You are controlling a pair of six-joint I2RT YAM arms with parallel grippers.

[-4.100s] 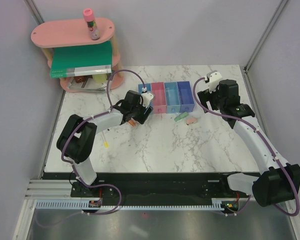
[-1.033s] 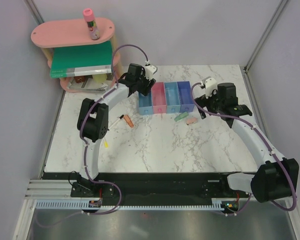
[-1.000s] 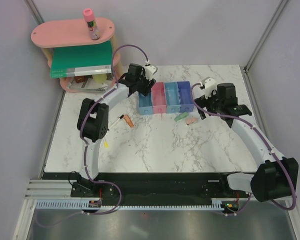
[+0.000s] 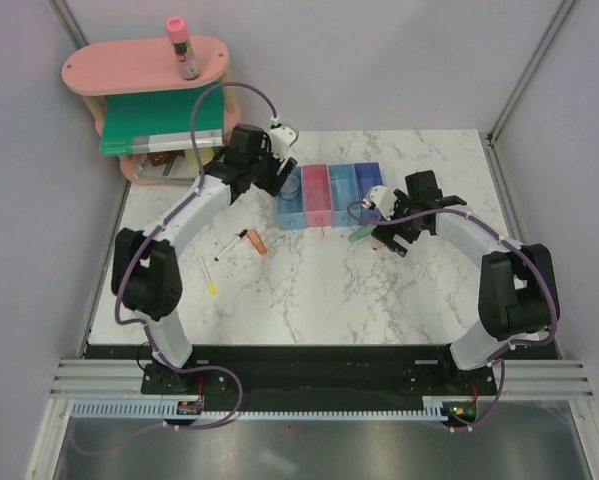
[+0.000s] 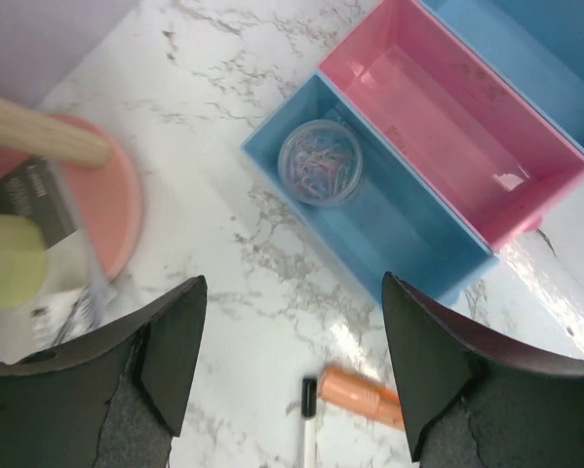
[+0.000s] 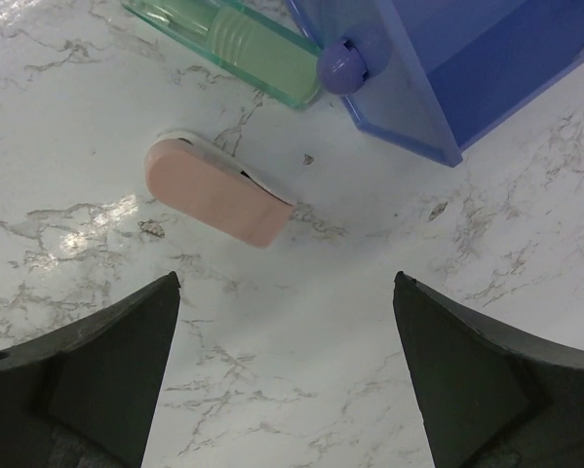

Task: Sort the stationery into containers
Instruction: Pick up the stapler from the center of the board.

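The containers are a joined row of four bins. A clear round pot of paper clips lies in the leftmost light-blue bin, beside the pink bin. My left gripper hovers open just left of that bin, empty. Below it lie an orange-tipped piece and a black-and-white marker. My right gripper is open and empty just above the table, close to a pink mini stapler. A green piece lies by the dark-blue bin.
A pink oval shelf stands at the back left with a pink-capped tube on top and a green book inside. A thin yellow-tipped stick lies on the marble at the left. Grey walls close in on three sides.
My left gripper has risen from the light-blue bin, and opened wider; the clear pot stays in the bin. My right gripper has swung left and down over the pink mini stapler.
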